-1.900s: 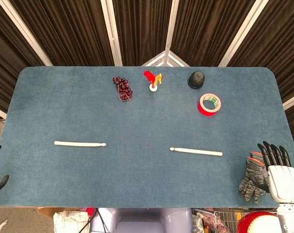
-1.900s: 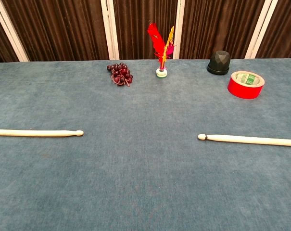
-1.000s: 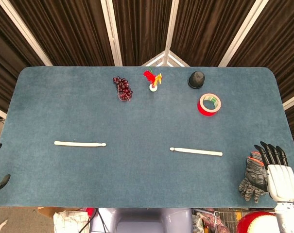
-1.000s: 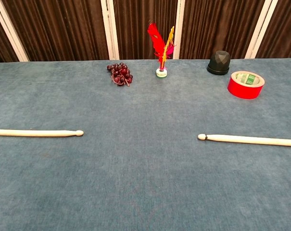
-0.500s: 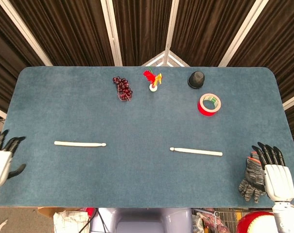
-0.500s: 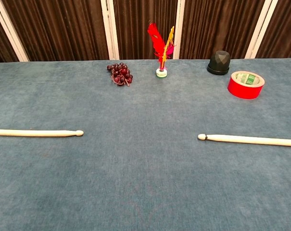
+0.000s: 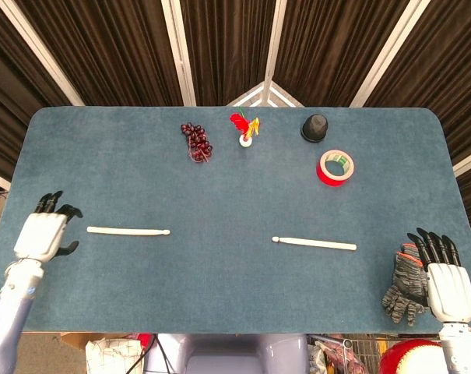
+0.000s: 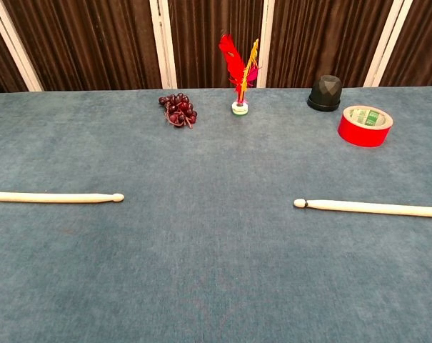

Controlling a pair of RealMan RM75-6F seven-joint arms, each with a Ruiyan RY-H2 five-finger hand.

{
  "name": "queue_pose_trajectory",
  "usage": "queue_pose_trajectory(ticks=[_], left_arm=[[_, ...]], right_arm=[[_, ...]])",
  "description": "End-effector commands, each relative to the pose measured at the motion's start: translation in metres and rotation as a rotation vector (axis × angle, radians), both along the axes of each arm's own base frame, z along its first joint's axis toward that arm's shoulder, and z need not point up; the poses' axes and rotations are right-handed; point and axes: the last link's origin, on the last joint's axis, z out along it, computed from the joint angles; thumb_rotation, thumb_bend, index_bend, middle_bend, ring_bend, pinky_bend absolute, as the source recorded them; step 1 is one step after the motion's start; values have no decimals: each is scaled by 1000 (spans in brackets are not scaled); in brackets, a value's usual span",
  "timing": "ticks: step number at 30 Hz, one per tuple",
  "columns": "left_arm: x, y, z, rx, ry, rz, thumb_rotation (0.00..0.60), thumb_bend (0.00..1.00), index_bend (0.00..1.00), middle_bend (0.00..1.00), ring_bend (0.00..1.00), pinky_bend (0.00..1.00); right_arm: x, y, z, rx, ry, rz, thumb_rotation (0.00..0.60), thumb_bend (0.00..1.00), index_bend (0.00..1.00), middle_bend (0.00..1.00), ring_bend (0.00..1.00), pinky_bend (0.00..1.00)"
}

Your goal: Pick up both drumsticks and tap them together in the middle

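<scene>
We are holding our left hand over the left end of the blue counter, near the butt of the left drumstick but not touching it; its fingers are spreading apart and gripping nothing. The left drumstick is lying flat and crosswise, with its tip pointing toward the middle of the counter. The right drumstick is lying flat on the right half, its tip also pointing toward the middle, well apart from the other stick.

We are keeping our right hand at the near right corner, just beside a grey knit glove that is lying there; its fingers are stretching out and apart, holding nothing, and they are well apart from the right drumstick. The chest view is showing both sticks on the counter and neither hand.

Along the far edge, a bunch of dark grapes, a red feathered shuttlecock and a small black cup are sitting in a row, and a roll of red tape is lying just in front of the cup.
</scene>
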Motion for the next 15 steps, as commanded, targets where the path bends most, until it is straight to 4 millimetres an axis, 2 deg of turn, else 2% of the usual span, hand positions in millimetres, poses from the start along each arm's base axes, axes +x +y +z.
queue_pose_trajectory(ticks=[1,15], left_arm=[[9,19,-17,-6,33,10,600,345,370,309,0,0],[13,40,-70,-47,91,69,600,364,393,373,0,0]], right_arm=[[-1,0,-1,3,2,-3,600,258,162,117,82,0],[-4,-2,-3,11,10,-15,600,257,162,117,82,0]])
